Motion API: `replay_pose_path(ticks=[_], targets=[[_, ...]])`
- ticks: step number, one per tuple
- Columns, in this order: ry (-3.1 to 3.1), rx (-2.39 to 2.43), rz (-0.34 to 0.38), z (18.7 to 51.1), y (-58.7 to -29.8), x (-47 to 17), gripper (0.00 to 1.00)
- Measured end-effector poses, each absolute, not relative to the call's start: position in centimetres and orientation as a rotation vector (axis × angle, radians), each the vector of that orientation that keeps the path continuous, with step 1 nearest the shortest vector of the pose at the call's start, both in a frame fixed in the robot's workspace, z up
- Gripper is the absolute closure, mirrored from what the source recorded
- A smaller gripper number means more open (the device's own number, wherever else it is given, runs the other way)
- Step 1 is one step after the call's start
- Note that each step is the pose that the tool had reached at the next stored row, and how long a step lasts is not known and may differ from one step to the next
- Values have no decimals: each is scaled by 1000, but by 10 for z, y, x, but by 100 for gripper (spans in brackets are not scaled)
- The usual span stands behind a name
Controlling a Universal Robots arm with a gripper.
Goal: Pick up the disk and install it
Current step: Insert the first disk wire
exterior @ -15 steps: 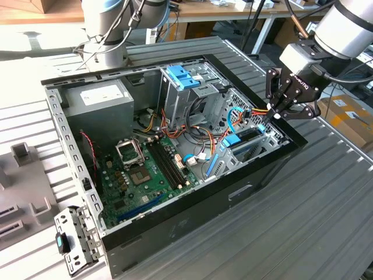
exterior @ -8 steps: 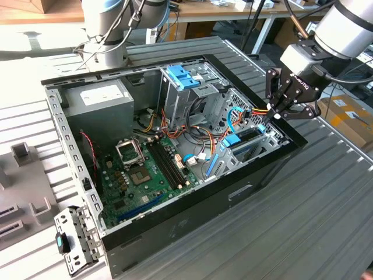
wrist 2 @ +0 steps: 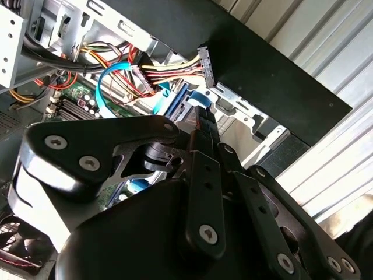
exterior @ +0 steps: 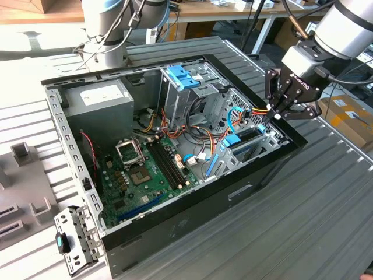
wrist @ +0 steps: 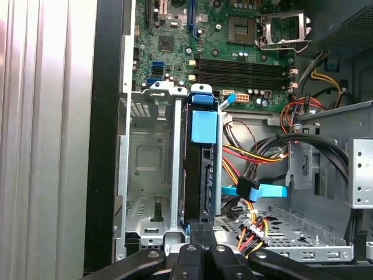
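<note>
Starting at the exterior view's lower left: seeing a loose perforated steel plate (exterior: pixel 73 242) on the ribbed grey table (exterior: pixel 326 221), right at the corner of the open black case (exterior: pixel 192 204). Can't identify the grey plastic pieces (exterior: pixel 23 153) above it, cut off by the frame edge.

Moving right, inside the case: spotting a boxy grey power supply (exterior: pixel 96 100) with a white sticker at upper left. Then a green motherboard (exterior: pixel 145 169) with a bare socket and 4 dark slots, partly covered by red, yellow and orange wires. Seeing a bright blue slotted plastic bracket (exterior: pixel 182 76) atop the bare-metal bay at upper centre. Further right, finding the stamped-steel drive cage (exterior: pixel 256 137) against the case wall.

Locating the disk (wrist: pixel 201 175) in the first wrist view: standing edge-on in 1 slot of that cage, beside a bare slot, capped by a blue plastic tab. Getting only a thin dark edge; can't see its flat face or label.

Reading the gripper (exterior: pixel 274 115) as clenched: black fingertips (wrist: pixel 196 233) pressed together, nothing seen between them. Sitting at the disk's near end; can't tell whether touching. Losing much of the cage behind the black linkage in the second wrist view.

At far right, catching a cardboard box (exterior: pixel 349 114), cropped by the frame.
</note>
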State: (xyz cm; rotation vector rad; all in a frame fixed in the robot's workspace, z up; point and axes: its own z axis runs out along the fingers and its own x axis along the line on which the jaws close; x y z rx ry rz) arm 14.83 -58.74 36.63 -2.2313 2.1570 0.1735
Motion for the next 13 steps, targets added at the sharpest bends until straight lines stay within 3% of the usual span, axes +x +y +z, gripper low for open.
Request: replay_pose_path(ticks=[13], targets=[[1978, -2402, 178, 366, -587, 148, 89]])
